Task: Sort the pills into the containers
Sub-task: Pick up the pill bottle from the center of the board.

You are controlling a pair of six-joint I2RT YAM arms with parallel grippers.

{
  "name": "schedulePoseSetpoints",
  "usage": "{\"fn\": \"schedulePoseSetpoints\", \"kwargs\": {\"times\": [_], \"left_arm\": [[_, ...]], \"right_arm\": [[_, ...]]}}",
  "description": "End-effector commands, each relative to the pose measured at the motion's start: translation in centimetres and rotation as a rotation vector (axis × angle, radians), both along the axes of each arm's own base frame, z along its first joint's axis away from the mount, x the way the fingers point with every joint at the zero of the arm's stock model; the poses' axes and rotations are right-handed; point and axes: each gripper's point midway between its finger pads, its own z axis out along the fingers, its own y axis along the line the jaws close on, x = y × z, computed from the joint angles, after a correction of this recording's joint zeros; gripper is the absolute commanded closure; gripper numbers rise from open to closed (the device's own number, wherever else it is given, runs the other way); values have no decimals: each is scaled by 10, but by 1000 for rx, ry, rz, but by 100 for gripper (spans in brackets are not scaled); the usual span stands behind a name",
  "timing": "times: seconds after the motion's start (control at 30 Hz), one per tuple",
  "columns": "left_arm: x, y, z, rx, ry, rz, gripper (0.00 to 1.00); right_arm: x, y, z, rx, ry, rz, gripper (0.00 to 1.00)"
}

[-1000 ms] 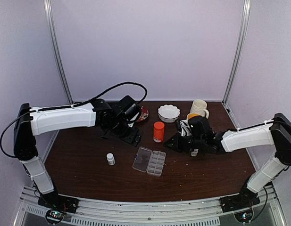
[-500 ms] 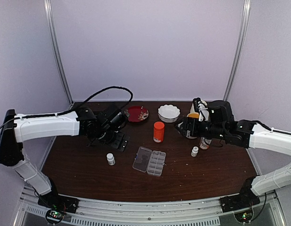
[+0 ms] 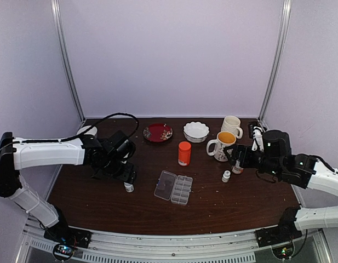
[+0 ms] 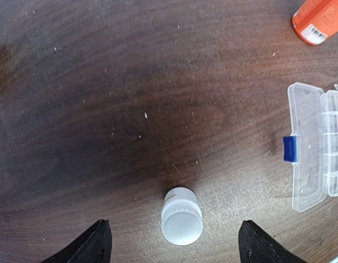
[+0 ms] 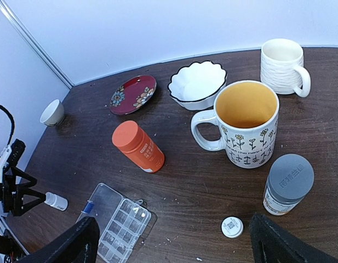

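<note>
Clear organizer (image 3: pixel 173 188) open at lower centre, cells seemingly empty, sorting unstarted; left gripper (image 4: pixel 174 244) wide over capped bottle (image 4: pixel 181 215), right gripper (image 5: pixel 174 241) wide.

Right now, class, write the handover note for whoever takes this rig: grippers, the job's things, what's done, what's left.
Left gripper open, astride a capped white bottle, not gripping it.
Right gripper open, empty.
Pill organizer lies mid-table, lid open; its cells look empty.
No pills visible; nothing sorted yet.
To do: probably open a bottle, then fill the cells.
</note>
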Motion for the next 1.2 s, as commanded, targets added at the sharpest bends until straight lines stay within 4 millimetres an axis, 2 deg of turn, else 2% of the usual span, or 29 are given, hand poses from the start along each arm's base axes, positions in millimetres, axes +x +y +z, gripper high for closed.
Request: {"fn": "schedulePoseSetpoints", "kwargs": {"times": [0.0, 0.37, 0.57, 0.77, 0.87, 0.97, 1.17], "left_arm": [[-1, -8, -11, -44, 41, 6, 18], [-5, -3, -33, 15, 101, 27, 28], [-7, -3, -40, 29, 122, 21, 44], [-6, -1, -43, 46, 124, 25, 48], [-7, 0, -46, 52, 130, 29, 57], [-7, 2, -44, 60, 125, 28, 64], [-6, 7, -30, 73, 97, 19, 69]], "right_arm": [[-3, -2, 2, -36, -13, 20, 1], [-4, -1, -8, -74, 27, 27, 3], [-4, -2, -13, -77, 37, 21, 3], [-4, -1, -14, -68, 39, 22, 3], [-4, 0, -14, -65, 40, 25, 3], [-3, 1, -14, -60, 40, 27, 3], [-2, 4, -17, -57, 49, 30, 3]]}}
